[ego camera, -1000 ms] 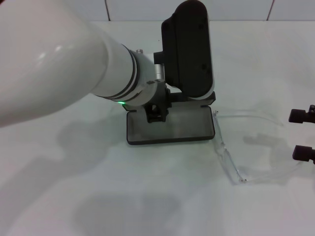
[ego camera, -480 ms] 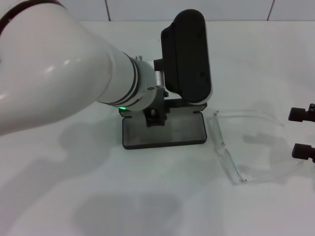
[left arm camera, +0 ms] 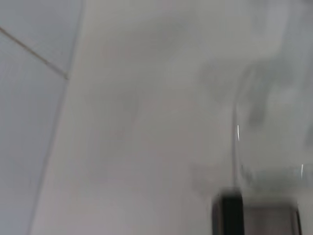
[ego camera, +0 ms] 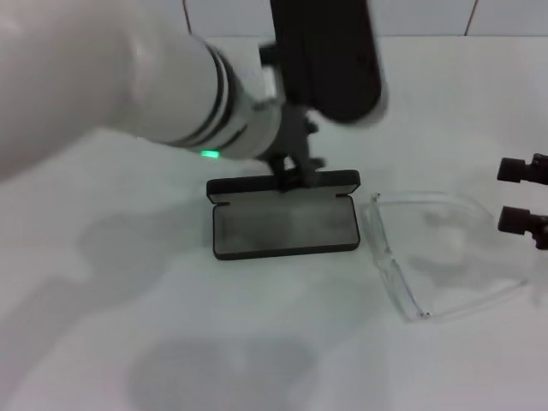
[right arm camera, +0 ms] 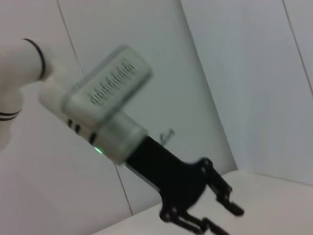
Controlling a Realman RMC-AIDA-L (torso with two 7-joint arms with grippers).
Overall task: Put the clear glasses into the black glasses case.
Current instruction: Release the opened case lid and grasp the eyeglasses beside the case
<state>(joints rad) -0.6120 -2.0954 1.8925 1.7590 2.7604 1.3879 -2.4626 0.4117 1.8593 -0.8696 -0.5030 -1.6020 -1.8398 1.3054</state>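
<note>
**Q:** What has changed since a second ago?

**A:** My left arm has lifted. A second ago its wrist sat low over the black glasses case (ego camera: pixel 284 220) and hid the far edge and lid. In the head view the case now shows whole: open on the white table (ego camera: pixel 257 342), grey lining up, lid standing along its far side. The left gripper (right arm camera: pixel 208 215) hangs above that far edge. The case itself looks to be in the same place as a second ago. My right gripper (ego camera: pixel 517 195) has crept up slightly at the right edge of the head view.

**Q:** Where are the glasses?

**A:** The clear glasses (ego camera: pixel 428 257) lie on the table just right of the case, not in it. The lens runs near to far beside the case's right end and the arms reach right, toward my right gripper. They have not moved.

**Q:** State of your grippers?

**A:** Left: the right wrist view shows its black fingers (right arm camera: pixel 230 205) spread apart, nothing between them. Right: two dark pads (ego camera: pixel 512 169) with a gap between them, holding nothing.

**Q:** What is hard to make out?

**A:** The left wrist view is smeared; I can just pick out a corner of the case (left arm camera: pixel 254 215) and a faint outline of the glasses (left arm camera: pixel 244 147). My right gripper is cut off by the head view's edge. Lettering on the lid: unreadable.
</note>
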